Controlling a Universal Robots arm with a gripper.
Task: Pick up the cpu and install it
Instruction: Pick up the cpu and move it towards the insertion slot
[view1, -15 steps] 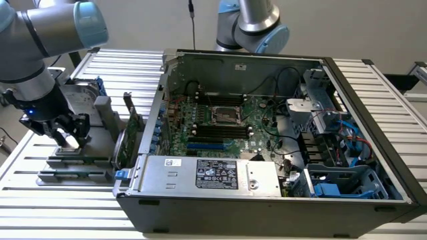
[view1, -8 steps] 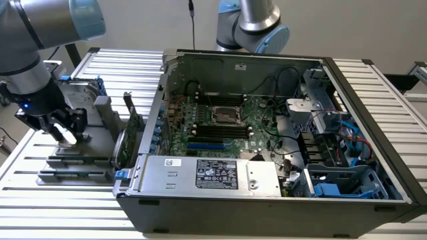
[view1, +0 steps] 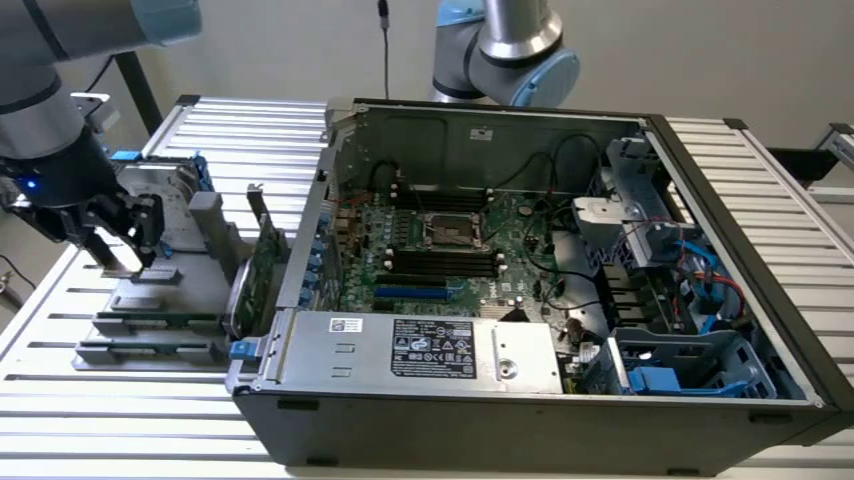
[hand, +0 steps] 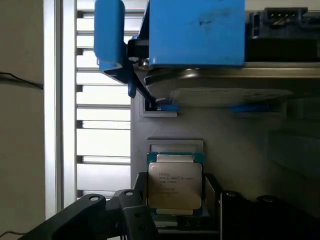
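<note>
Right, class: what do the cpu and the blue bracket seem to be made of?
The cpu: its top looks like metal, silvery and dully reflective, with printed lettering; its thin rim may be greenish circuit board. The blue bracket: probably moulded plastic, a uniform matte blue with faint scuffs.

We lose the arm (view1: 54, 100) past the top and left edges of the exterior view, and a second arm (view1: 514, 50) is cut by the top edge. The slatted bench (view1: 134, 410) runs off the frame. The power supply label (view1: 434, 347) is too small to read.

In the wrist view the end effector (hand: 175, 220) has dark fingers (hand: 95, 217) that are on either side of the cpu (hand: 175, 180), whose print we cannot read. The picture's edge cuts the blue bracket (hand: 195, 32).
</note>
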